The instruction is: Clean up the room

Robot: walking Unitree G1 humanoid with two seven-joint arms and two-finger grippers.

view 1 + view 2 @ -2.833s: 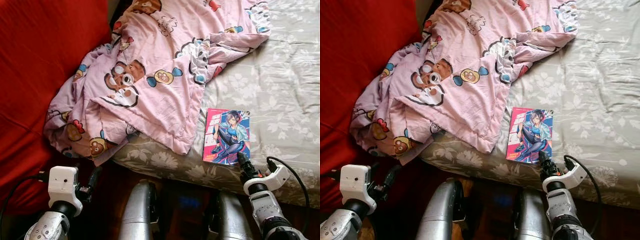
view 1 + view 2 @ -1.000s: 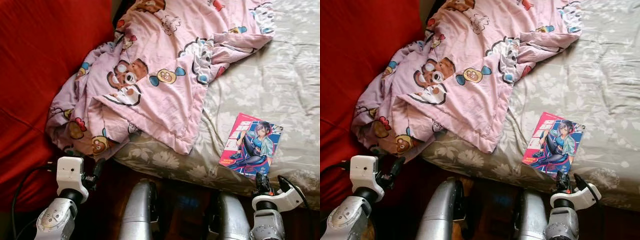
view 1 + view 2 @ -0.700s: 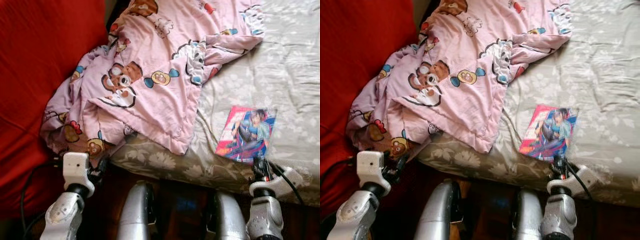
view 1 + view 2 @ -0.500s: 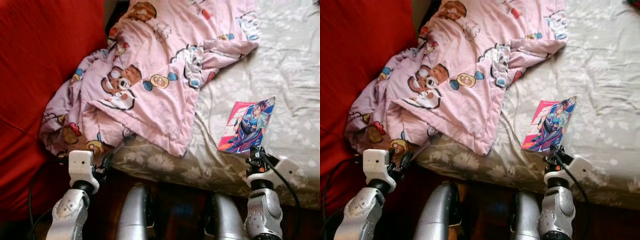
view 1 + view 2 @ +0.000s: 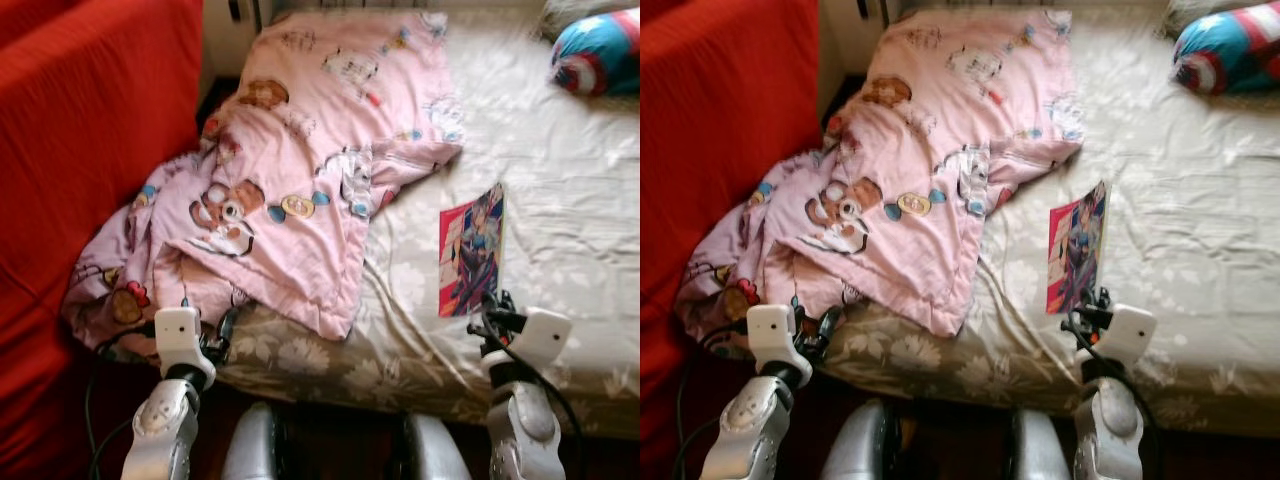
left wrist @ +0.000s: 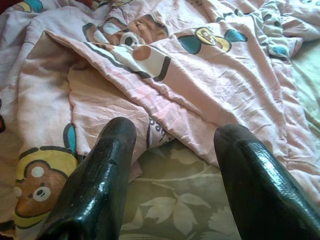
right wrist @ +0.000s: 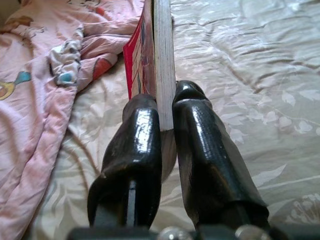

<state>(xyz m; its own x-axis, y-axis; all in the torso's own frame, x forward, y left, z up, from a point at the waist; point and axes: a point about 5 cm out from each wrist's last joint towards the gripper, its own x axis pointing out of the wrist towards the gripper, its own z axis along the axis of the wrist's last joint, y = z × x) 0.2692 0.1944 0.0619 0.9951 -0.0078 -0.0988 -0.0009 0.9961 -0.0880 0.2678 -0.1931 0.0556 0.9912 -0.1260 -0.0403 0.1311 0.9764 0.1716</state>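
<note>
Red sofa (image 5: 90, 130) far left. Left gripper (image 6: 172, 170) hovers at the bed (image 5: 560, 150) edge, fingers spread wide over the pink cartoon blanket (image 5: 300, 190) hem, gripping nothing. Right gripper (image 7: 165, 125) clamps the comic book (image 5: 470, 250) by its lower edge (book raised nearly upright above the floral sheet). Blue-red cushion (image 5: 600, 50) far right corner.

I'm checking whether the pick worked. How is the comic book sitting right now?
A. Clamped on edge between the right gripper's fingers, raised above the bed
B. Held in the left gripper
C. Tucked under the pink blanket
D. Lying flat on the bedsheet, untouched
A: the comic book stands on edge with its lower end pinched in the right gripper, lifted over the bedsheet; the left gripper is open near the pink blanket.
</note>
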